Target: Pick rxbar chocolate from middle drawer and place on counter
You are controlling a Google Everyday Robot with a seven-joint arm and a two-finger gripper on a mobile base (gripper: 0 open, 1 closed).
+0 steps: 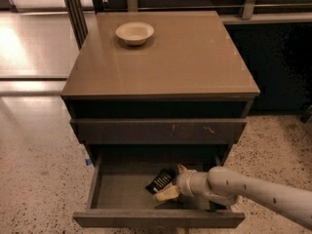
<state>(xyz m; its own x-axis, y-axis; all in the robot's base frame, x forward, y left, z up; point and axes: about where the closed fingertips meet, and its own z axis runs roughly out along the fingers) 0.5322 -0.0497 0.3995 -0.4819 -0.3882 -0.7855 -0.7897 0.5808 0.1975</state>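
The rxbar chocolate is a small black wrapped bar lying tilted on the grey floor of the open drawer, near its centre. My gripper reaches into the drawer from the right on a white arm. Its pale fingers are spread, one just in front of the bar's right end and one behind it. The bar rests on the drawer floor. The counter is the glossy tan top of the cabinet above.
A cream bowl stands at the back left of the counter. A shut drawer front with pale scratches sits above the open drawer. Speckled floor surrounds the cabinet, and dark furniture stands at the right.
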